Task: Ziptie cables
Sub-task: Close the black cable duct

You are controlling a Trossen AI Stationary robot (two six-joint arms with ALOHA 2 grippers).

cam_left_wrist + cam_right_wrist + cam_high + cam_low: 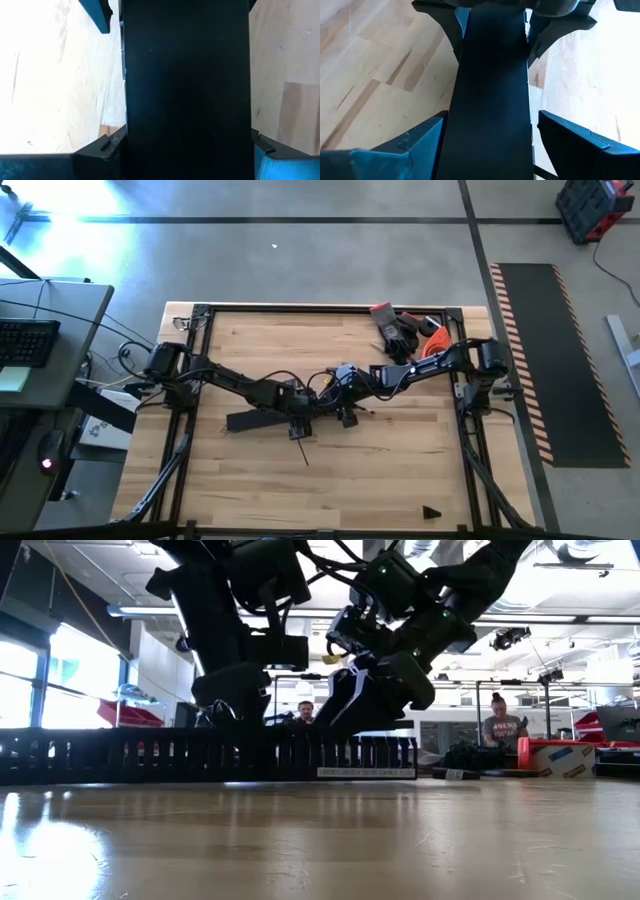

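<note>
looking barely started: both grippers straddle the black duct (262, 418) mid-table, left gripper (187, 150) touching its sides, right gripper (490, 135) slightly wider. can't spot the cables, nothing ziptied.

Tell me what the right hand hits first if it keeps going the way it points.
Most likely the left hand: the right hand straddles the black duct, looking along it toward those fingers. Depth is unclear.

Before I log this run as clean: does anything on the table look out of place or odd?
Mostly tidy. Both grippers, left and right, straddle the black duct mid-table. The thin dark strand sticking out from the duct is a zip tie's tail, and gloves are heaped at the far edge.
</note>
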